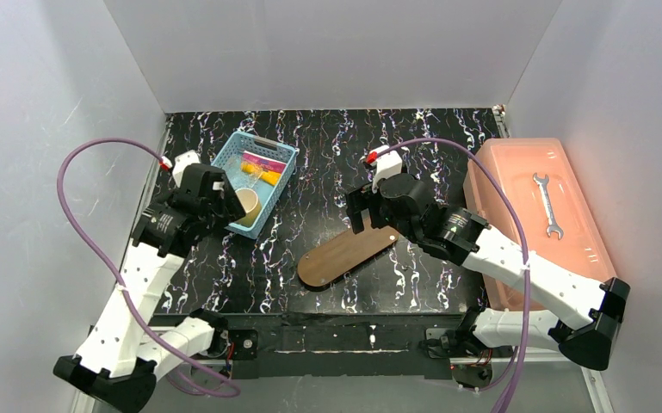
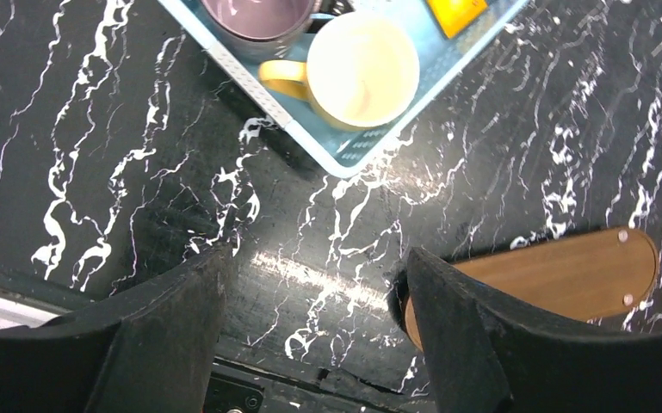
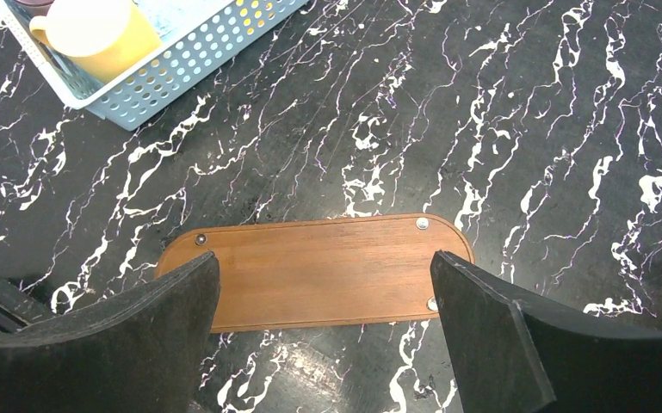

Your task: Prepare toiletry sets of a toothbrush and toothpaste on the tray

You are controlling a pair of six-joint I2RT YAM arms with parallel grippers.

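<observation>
The tray, a brown wooden oblong, lies bare on the black marbled table, also in the right wrist view and the left wrist view. My right gripper hovers over its far end, open, with nothing between its fingers. The toothpaste tubes, one magenta-pink and one yellow-orange, lie in the light-blue basket. I cannot make out a toothbrush. My left gripper hangs open over bare table beside the basket's near corner.
A yellow cup and a purple cup stand in the basket's near end. A salmon-pink box with a wrench on its lid fills the right side. White walls enclose the table.
</observation>
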